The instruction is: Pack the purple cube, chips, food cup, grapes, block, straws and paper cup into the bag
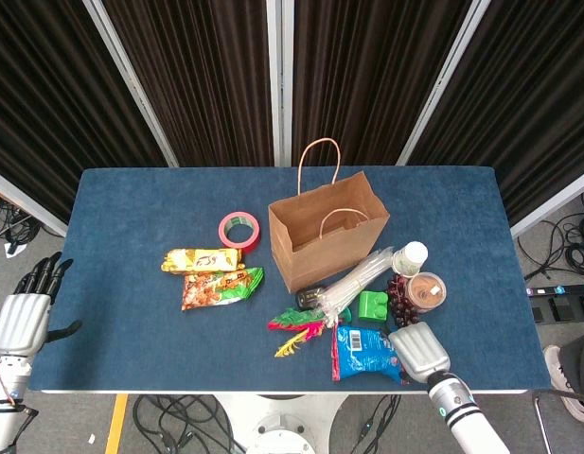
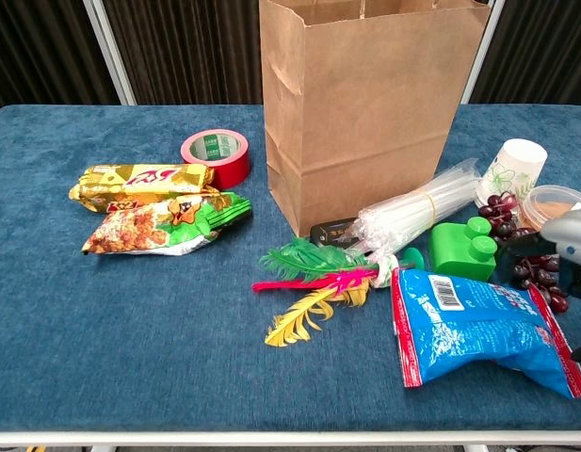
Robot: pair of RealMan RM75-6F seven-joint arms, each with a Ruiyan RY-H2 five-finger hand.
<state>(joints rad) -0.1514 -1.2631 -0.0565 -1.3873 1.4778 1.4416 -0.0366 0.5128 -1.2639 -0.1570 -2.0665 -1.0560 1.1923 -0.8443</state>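
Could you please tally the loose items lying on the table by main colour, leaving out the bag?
Green: 2, block, snack pack
Red: 1, tape roll
Blue: 1, chips
Yellow: 1, snack bar
Purple: 1, grapes
White or clear: 3, paper cup, straws, food cup
Mixed: 1, feathers
Black: 1, object by the bag
Total: 11

Straws (image 1: 353, 281) before the bag (image 1: 325, 234), block (image 1: 372, 305) and grapes (image 1: 400, 301) to their right.
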